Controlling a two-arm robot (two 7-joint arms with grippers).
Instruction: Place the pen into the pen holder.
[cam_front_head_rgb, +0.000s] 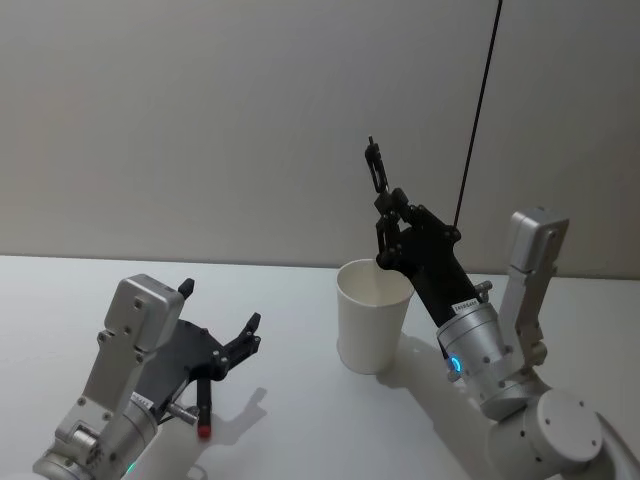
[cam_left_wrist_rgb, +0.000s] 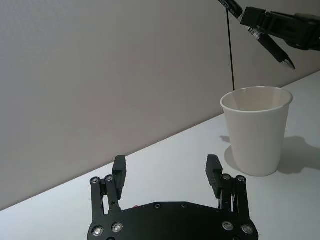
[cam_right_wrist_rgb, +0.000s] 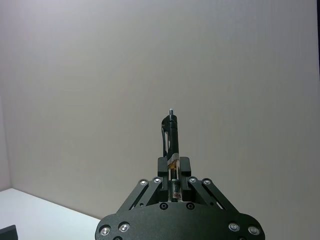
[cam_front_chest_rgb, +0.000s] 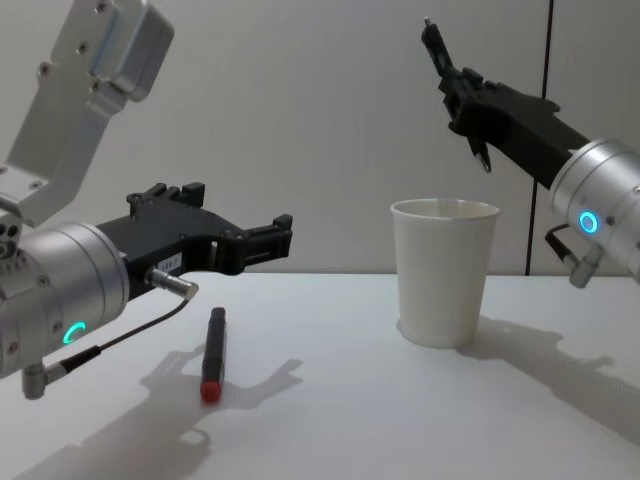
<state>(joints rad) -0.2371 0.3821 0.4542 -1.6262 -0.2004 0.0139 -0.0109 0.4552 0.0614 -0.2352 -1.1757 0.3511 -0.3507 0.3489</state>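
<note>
The right arm reaches up from the bench's (cam_front_head_rgb: 300, 440) right side, forearm slanting forward and upward, so that the right gripper (cam_front_head_rgb: 389, 212) hangs high above the pen holder (cam_front_head_rgb: 372, 322). Its fingers are clamped on the middle of the black pen (cam_front_head_rgb: 374, 162), whose clip end points upward and leans a little toward the robot's left. The pen is well clear of the rim, not inside the cup. The pen holder stands upright on the white bench, just in front of the right arm's wrist. On the left, the other arm bends down and forward, holding the left gripper (cam_front_head_rgb: 220, 305) low over the bench with its fingers spread wide apart and nothing between them. Beneath it a second pen (cam_front_head_rgb: 203, 406), dark with a red end, lies flat on the bench, well apart from the pen holder.
</note>
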